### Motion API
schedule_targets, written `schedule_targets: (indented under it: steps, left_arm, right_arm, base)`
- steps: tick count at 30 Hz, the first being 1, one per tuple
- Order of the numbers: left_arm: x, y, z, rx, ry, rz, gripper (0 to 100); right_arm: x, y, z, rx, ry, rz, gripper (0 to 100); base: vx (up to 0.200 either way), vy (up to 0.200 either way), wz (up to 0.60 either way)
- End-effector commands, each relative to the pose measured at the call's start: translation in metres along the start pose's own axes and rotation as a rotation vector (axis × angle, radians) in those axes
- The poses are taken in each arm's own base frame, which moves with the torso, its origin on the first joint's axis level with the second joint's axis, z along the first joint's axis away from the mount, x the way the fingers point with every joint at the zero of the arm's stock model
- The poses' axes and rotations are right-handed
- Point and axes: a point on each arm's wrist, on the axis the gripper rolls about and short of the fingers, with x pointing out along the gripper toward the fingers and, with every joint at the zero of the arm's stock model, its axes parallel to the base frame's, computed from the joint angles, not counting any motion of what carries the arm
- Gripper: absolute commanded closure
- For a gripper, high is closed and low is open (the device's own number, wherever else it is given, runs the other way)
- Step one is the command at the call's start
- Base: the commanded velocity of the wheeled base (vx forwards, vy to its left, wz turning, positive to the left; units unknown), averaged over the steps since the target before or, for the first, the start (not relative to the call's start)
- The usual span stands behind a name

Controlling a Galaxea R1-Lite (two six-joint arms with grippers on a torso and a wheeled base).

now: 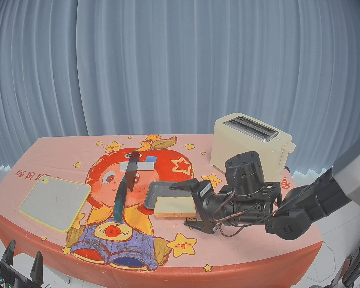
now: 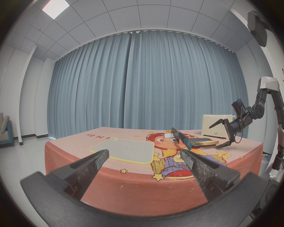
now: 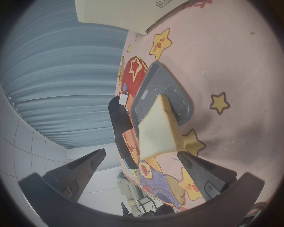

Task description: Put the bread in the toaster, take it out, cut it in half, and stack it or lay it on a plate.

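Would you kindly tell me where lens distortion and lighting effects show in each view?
Head view: the curtain folds bow outward, and shadows on the table are faint. Left wrist view: a ceiling light glares, ceiling lines curve, the corners are black. Right wrist view: the toaster edge bends, and the rim is dark.

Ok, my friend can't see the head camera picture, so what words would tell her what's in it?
The robot's open right gripper is close to a slice of bread lying partly on a grey tray, on a cartoon tablecloth. A cream toaster stands behind it; a knife and a cutting board lie further left.
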Motion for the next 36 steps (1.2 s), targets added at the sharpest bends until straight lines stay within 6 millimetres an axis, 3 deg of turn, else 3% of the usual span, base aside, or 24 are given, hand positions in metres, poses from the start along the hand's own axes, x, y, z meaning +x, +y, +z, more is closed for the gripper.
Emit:
schedule_targets:
  steps: [1,16,17,25,36]
  left_arm:
    - [0.001,0.0,-0.005,0.001,0.017,0.001,0]
    - [0.001,0.0,-0.005,0.001,0.017,0.001,0]
    - [0.001,0.0,-0.005,0.001,0.017,0.001,0]
    - [0.001,0.0,-0.005,0.001,0.017,0.001,0]
    - [0.001,0.0,-0.005,0.001,0.017,0.001,0]
  right_arm:
    - [0.0,0.004,0.008,0.01,-0.017,0.013,0]
    - [0.009,0.002,0.014,0.045,-0.027,0.002,0]
    - [0.009,0.002,0.014,0.045,-0.028,0.002,100]
    - [0.009,-0.003,0.015,0.063,-0.029,-0.055,100]
    - [0.002,0.01,0.008,0.043,-0.031,-0.043,100]
  base:
    - [0.0,0.0,0.0]
    - [0.0,0.0,0.0]
    - [0.0,0.0,0.0]
    - [0.0,0.0,0.0]
    - [0.0,0.0,0.0]
